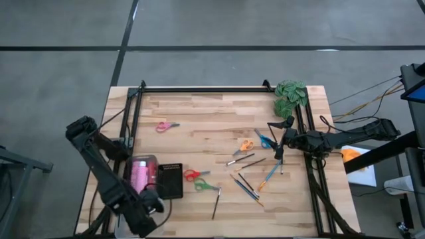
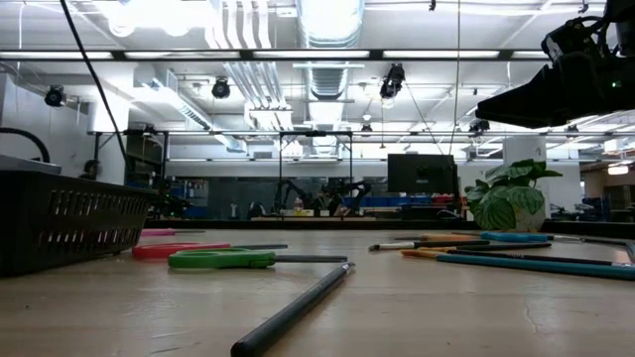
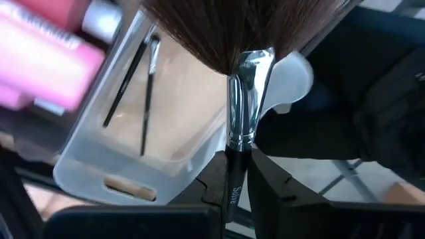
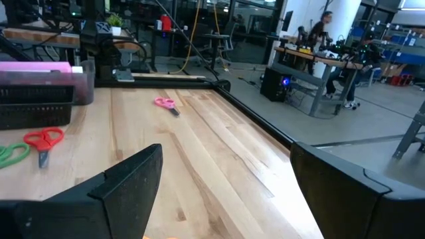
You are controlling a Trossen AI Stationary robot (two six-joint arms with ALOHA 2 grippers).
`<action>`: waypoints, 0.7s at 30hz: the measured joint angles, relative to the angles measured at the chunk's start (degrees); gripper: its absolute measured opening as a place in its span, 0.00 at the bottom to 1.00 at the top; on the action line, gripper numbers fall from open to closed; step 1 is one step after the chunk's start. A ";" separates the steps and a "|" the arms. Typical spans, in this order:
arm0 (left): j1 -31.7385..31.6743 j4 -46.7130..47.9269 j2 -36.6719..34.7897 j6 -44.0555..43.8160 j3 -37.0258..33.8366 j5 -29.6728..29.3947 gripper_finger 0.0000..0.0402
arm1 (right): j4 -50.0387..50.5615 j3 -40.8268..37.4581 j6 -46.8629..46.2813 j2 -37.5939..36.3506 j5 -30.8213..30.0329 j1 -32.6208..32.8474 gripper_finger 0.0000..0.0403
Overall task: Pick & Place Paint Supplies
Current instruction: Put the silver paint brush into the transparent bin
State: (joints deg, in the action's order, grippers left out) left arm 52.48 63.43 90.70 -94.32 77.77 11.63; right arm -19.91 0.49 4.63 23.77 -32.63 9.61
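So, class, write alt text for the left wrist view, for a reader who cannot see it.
The left gripper grips a dark-bristled brush by its handle, jaws shut, above a clear plastic bin. Two thin brushes lie in the bin, beside pink paint bottles.

On the wooden tabletop (image 1: 199, 139) we see scattered scissors (image 1: 167, 125), brushes (image 1: 247, 186) toward the right edge, a leafy clump (image 1: 291, 97) at the far right corner, and bins (image 1: 170, 180) near the left edge.

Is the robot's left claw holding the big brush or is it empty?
Holding it. The left gripper is shut on the brush, its dark handle pinched between both fingers, over a clear bin.
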 joint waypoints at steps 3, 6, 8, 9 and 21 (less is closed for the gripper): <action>2.44 -0.63 0.00 -1.67 -2.48 -0.02 0.09 | 0.01 0.00 0.05 0.00 -0.01 0.00 0.82; 3.87 -1.74 0.00 -3.21 -5.10 0.00 0.09 | -0.01 0.00 -0.07 0.00 -0.01 0.00 0.82; 4.12 -3.51 0.00 -3.23 -6.93 0.01 0.09 | -0.01 0.00 0.04 0.00 0.00 0.01 0.82; 4.16 -4.57 0.00 -3.12 -7.79 0.13 0.09 | 0.01 0.00 -0.01 0.00 0.00 0.00 0.82; 4.20 -16.90 0.00 0.58 -17.50 3.59 0.09 | 0.01 0.00 0.04 0.00 0.01 0.00 0.82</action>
State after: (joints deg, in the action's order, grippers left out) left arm 56.69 46.53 90.70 -93.74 60.27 15.22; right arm -19.90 0.49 4.67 23.77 -32.62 9.61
